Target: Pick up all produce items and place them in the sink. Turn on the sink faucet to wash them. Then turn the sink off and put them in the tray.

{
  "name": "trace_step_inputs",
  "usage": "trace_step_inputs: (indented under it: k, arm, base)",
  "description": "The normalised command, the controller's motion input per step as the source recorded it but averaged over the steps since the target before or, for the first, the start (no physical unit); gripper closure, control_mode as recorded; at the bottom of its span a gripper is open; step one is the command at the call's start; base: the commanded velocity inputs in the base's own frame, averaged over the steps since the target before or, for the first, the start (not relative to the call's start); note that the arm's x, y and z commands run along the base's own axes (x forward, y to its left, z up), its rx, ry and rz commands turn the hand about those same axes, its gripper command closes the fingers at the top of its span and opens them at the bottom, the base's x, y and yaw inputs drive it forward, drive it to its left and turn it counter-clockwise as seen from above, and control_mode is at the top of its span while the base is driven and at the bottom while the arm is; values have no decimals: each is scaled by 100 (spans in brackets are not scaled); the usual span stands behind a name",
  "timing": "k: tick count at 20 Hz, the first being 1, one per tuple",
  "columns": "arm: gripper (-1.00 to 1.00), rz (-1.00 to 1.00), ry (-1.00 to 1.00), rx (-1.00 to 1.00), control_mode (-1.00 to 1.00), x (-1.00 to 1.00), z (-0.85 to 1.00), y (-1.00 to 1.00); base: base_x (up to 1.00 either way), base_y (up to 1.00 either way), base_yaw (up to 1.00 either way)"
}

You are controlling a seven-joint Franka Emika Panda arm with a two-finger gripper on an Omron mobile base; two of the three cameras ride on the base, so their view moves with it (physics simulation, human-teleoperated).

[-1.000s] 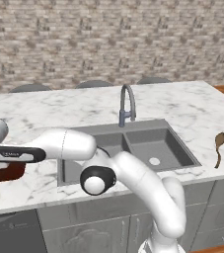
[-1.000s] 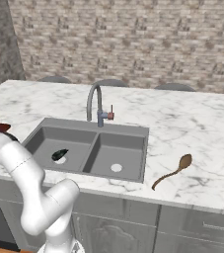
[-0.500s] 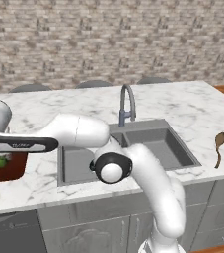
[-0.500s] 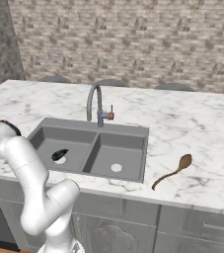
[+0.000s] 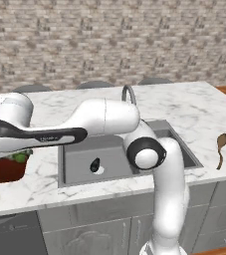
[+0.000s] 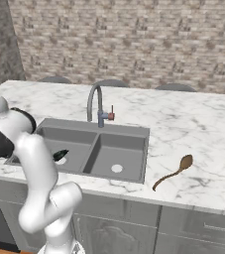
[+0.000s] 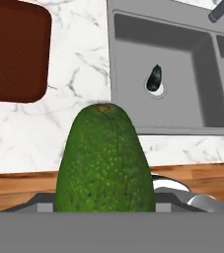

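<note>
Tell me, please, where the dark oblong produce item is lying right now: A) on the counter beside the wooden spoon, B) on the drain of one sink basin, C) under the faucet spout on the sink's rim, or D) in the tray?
B: the dark oblong produce item lies on the pale drain in a basin of the sink.

The robot arm [image 5: 169, 199] is built of smooth, glossy white rounded segments that read as thick tubes joined by bulbous elbows. Dark grey to black rings and round caps mark its joints [image 5: 145, 153], one showing a pale disc at its centre. A black band along one link [image 5: 40, 135] carries small pale lettering, too small to read.
</note>
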Motion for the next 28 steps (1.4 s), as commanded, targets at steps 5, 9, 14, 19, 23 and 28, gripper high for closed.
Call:
trace_step_inputs:
  k: [5,9,14,19,23,28]
  arm:
    - [100,1,0,22,-100,0,-12,-100]
    - [100,5,0,23,-100,12,-7,-100]
    - [100,5,0,21,-100,16,0,-100]
    - [100,4,2,19,-100,23,-5,-100]
    - [100,0,7,15,-100,27,-1,-95]
    - [100,0,2,11,-100,12,-14,-72]
  base:
    - [0,0,0]
    - [0,0,0]
    - [0,0,0]
    - [0,0,0]
    - [0,0,0]
    - [0,0,0]
